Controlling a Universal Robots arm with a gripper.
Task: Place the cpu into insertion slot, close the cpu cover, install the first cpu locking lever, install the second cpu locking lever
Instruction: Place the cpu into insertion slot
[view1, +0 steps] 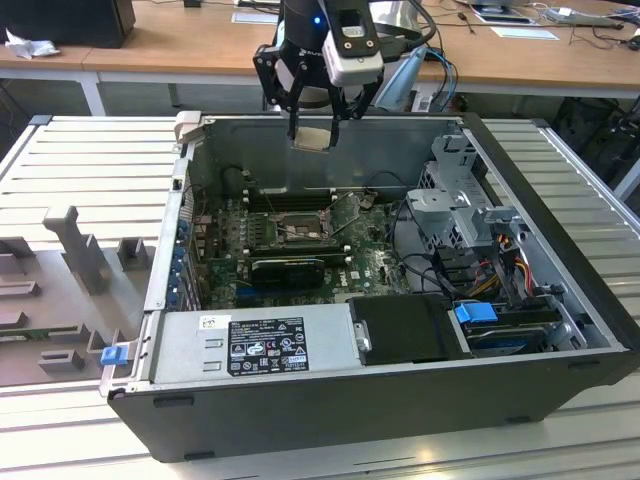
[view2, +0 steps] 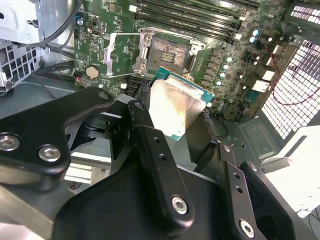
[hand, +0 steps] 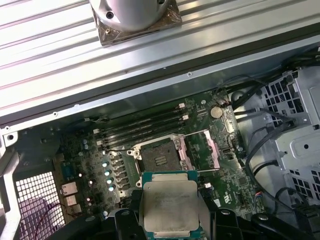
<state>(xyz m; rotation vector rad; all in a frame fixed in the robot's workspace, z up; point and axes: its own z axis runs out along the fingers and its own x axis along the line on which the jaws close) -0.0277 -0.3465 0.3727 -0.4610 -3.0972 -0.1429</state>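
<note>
My gripper (view1: 313, 132) hangs above the back wall of the open computer case, shut on the cpu (view1: 313, 137), a flat square chip with a pale metal top. Both wrist views show the cpu (view2: 177, 107) (hand: 170, 205) clamped by its edges between the black fingers (view2: 145, 132). Well below it lies the insertion slot (view1: 300, 228) (view2: 170, 52) (hand: 159, 156), a dark square socket on the green board with its recessed centre bare. The cpu cover (hand: 204, 149) (view2: 120, 52) is swung open beside the socket.
Long black memory slots (hand: 145, 127) run behind the socket and a black card (view1: 288, 266) lies in front of it. A power supply (view1: 250, 345), a drive cage (view1: 455, 200) and loose cables (view1: 500, 260) crowd the case. A grey fixture (view1: 70, 250) stands at the exterior view's left.
</note>
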